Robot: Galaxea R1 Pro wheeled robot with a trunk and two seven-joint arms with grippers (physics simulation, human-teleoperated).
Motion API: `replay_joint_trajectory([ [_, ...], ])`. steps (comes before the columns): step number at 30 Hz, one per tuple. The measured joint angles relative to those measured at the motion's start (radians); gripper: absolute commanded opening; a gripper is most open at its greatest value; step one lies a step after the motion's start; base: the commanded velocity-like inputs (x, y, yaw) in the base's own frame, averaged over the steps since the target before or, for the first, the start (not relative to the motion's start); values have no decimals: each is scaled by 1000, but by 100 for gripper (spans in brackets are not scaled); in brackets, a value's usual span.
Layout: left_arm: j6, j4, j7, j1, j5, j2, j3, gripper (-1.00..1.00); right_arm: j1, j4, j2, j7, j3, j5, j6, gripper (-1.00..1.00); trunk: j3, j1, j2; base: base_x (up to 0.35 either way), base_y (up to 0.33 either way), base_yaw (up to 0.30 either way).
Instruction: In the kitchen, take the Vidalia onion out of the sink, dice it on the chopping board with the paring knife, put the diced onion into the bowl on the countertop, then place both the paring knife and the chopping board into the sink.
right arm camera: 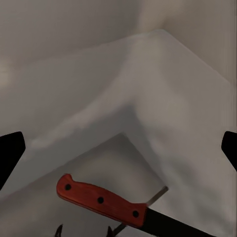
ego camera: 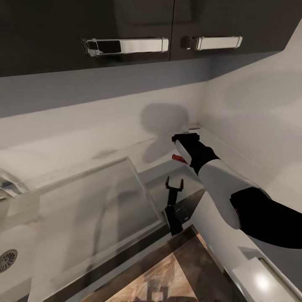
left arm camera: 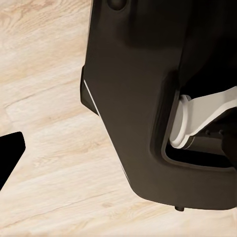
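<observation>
— How is the right hand (right arm camera: 118,148) set?

— Spread wide. In the right wrist view its two dark fingertips (right arm camera: 10,153) sit at opposite edges of the frame, with bare grey countertop (right arm camera: 74,59) between them. Nothing is pinched.

— And the paring knife (right arm camera: 101,200)?

— Near that hand but outside its grip. It has a red handle with three dark rivets and a dark blade. Two small black prongs (right arm camera: 111,229) poke up just beside the handle; I cannot tell what the knife rests on.

— What does the head view give?

— The right arm reaches into the corner of the walls under the dark cabinets (ego camera: 126,25). A bit of the red handle shows just below the hand. A black forked piece (ego camera: 174,184) stands on the grey surface (ego camera: 153,178) nearby. The sink (ego camera: 138,180) lies to the left, its round drain (ego camera: 7,260) at the edge. The chopping board (ego camera: 167,272) sits at the bottom of the view.

— The left hand?

— One dark fingertip (left arm camera: 10,153) shows over the light wood floor (left arm camera: 49,123), beside the robot's dark body (left arm camera: 133,98). I cannot tell how far it is spread.
</observation>
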Motion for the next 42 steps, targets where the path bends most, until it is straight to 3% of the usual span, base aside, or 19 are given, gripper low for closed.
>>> replay_joint_trajectory([
  [11,0,0,0,0,0,0,0,100,0,0,-34,0,-1,0,0,100,-18,0,0,0,0,0],
  [42,0,0,0,0,0,0,0,100,0,-1,-54,-1,-2,-1,-2,100,-67,0,0,0,0,0],
])
